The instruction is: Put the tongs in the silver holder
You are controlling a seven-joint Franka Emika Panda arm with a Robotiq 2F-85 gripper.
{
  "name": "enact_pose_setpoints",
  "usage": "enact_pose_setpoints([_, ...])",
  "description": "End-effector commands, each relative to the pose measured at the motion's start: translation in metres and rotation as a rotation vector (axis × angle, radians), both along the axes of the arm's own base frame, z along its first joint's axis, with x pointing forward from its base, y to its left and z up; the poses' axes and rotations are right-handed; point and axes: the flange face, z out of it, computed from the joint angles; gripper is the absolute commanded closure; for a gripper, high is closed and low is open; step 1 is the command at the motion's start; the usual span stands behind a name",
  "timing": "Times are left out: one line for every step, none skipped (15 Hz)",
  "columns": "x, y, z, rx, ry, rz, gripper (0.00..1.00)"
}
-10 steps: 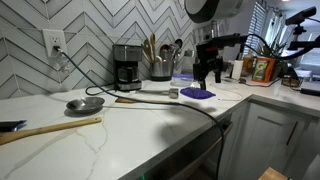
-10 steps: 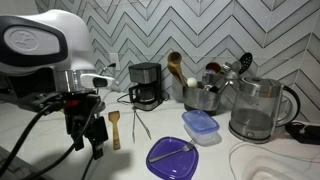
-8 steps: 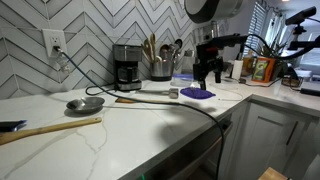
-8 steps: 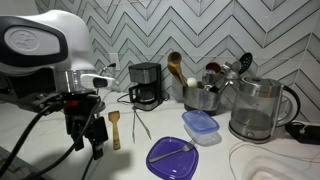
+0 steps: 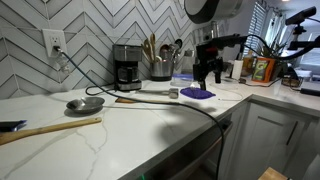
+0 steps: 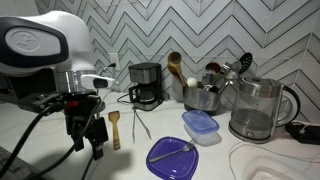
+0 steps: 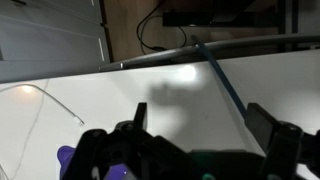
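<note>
The dark-grey tongs (image 6: 138, 122) lie flat on the white counter in front of the coffee maker, and they also show in an exterior view (image 5: 152, 92). The silver holder (image 6: 203, 97) stands by the tiled wall with wooden spoons sticking out of its top; it shows in both exterior views (image 5: 160, 69). My gripper (image 6: 92, 141) hangs just above the counter, apart from the tongs and beside a small wooden spatula (image 6: 114, 128). In the wrist view the gripper (image 7: 200, 125) is open and empty, with only bare counter between the fingers.
A black-and-silver coffee maker (image 5: 126, 67) stands by the wall. A glass kettle (image 6: 258, 108), a blue container (image 6: 200, 125) and a purple lid (image 6: 175, 153) sit nearby. A round grey dish (image 5: 85, 103) and a long wooden stick (image 5: 50, 128) lie further along the counter.
</note>
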Motion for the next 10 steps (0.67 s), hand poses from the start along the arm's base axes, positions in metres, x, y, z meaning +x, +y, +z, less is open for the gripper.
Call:
enact_pose_setpoints([0.000,0.000,0.000,0.000,0.001,0.000,0.00])
enact_pose_setpoints([0.000,0.000,0.000,0.000,0.001,0.000,0.00])
enact_pose_setpoints([0.000,0.000,0.000,0.000,0.001,0.000,0.00])
enact_pose_setpoints([0.000,0.000,0.000,0.000,0.001,0.000,0.00])
enact_pose_setpoints([0.000,0.000,0.000,0.000,0.001,0.000,0.00])
enact_pose_setpoints([0.005,0.000,0.000,-0.004,-0.002,0.018,0.00])
enact_pose_setpoints([0.013,0.003,0.002,0.005,-0.010,0.037,0.00])
enact_pose_setpoints([0.022,0.008,0.004,0.009,-0.017,0.060,0.00])
enact_pose_setpoints([0.030,0.013,0.007,0.019,-0.026,0.097,0.00])
enact_pose_setpoints([0.040,0.018,0.011,0.028,-0.041,0.136,0.00])
